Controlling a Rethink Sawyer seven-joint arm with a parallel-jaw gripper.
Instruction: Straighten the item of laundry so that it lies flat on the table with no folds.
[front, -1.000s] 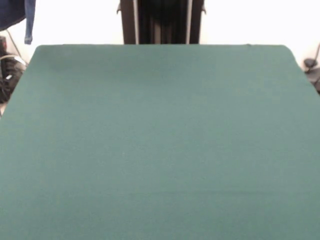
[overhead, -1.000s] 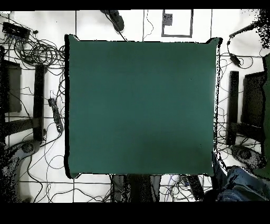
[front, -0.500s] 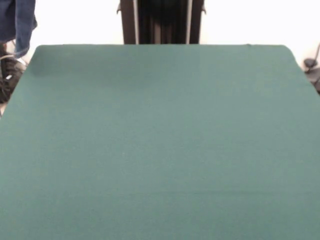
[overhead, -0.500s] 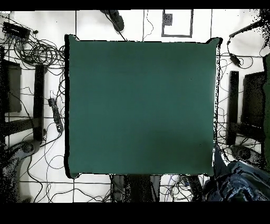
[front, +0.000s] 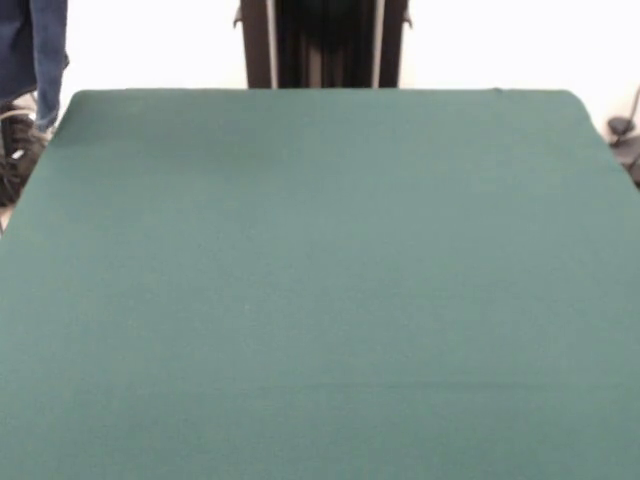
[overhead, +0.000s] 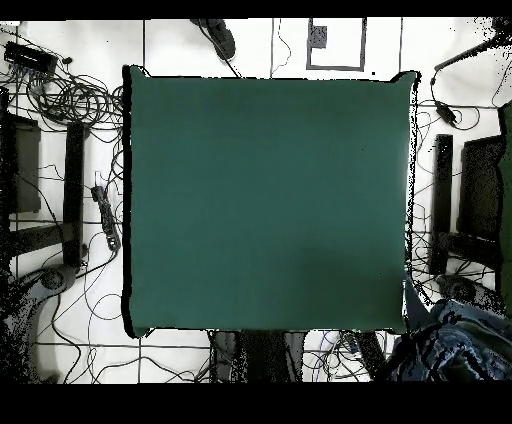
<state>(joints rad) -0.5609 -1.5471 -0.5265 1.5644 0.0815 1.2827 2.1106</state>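
The dark green table (front: 320, 280) fills the front view, and nothing lies on its top. In the overhead view the same table (overhead: 270, 200) is just as bare from edge to edge. The item of laundry is in view beside the table. Neither view shows my arm or my gripper.
The blue item of laundry hangs in the air off the table's far left corner in the front view. The overhead view shows it at the bottom right corner. Tangled cables (overhead: 70, 100) and dark stands (overhead: 440, 200) lie on the floor beside the table.
The blue item of laundry has shifted closer to the table's corner. The tabletop itself looks the same.
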